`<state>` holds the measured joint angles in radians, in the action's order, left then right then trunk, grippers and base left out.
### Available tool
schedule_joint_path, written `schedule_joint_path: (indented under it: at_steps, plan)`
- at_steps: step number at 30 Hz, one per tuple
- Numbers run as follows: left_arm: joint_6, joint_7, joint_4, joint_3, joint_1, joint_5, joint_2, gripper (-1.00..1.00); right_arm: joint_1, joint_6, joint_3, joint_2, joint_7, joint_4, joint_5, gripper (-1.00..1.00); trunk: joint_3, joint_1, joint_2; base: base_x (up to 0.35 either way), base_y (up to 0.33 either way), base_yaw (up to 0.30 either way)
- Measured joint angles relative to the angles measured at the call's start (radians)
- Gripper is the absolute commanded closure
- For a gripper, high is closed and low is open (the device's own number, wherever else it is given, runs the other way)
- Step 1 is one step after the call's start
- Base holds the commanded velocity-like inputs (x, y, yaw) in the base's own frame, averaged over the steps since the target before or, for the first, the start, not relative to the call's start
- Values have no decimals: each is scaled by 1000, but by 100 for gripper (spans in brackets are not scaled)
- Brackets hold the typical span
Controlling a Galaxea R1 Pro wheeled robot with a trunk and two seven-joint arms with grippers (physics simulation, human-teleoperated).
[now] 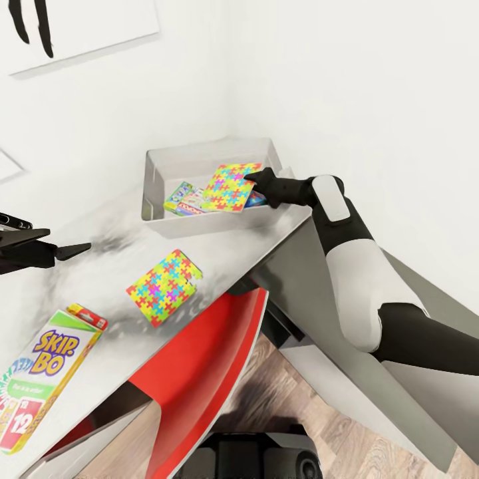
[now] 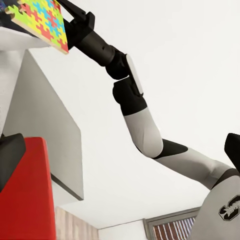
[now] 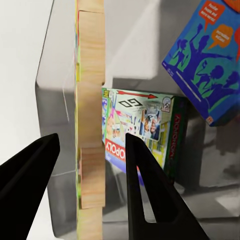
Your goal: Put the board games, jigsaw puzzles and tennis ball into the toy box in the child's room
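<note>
So my right gripper (image 1: 253, 177) is over the toy box (image 1: 159, 166) with a puzzle (image 1: 231, 187) edge-on between the fingers (image 3: 145, 185). In the wrist view there's daylight on both sides of the wooden edge, so I honestly can't tell if I'm pinching it or have already let go. Either way it's sitting tilted, its far edge over the two board games (image 1: 183, 198) in the box, the green-edged one and the blue one.

What I reckon works best here: open wide, pull straight back along the fingers and up, so I don't drag the puzzle out over the rim. It's thin and light, it'll slide easy. Lifting sideways could catch the box wall.

Left gripper (image 1: 70, 251) hangs clear over the table (image 1: 100, 239), can't say if it's open. The second puzzle (image 1: 163, 287) lies near the front edge, and the Skip-Bo (image 1: 46, 382) box is nearer me, both not yet in
</note>
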<state>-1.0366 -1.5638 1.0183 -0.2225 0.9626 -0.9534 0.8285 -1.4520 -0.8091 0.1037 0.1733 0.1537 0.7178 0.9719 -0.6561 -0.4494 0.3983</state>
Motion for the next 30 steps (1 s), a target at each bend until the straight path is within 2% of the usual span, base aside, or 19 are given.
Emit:
schedule_joint_path:
  at_steps: [5,17,30]
  plan:
    - [0,0,0,0,-1,0,0,-100,1,-3,-1,0,2,32,-14,100,-8,0,0,0,0,0]
    - [0,0,0,-2,0,0,0,-100,2,-9,-3,0,5,145,-13,100,-28,0,0,0,0,0]
    - [0,0,0,-2,-1,-1,0,-100,0,-6,-6,0,5,151,-13,100,-31,0,0,0,0,0]
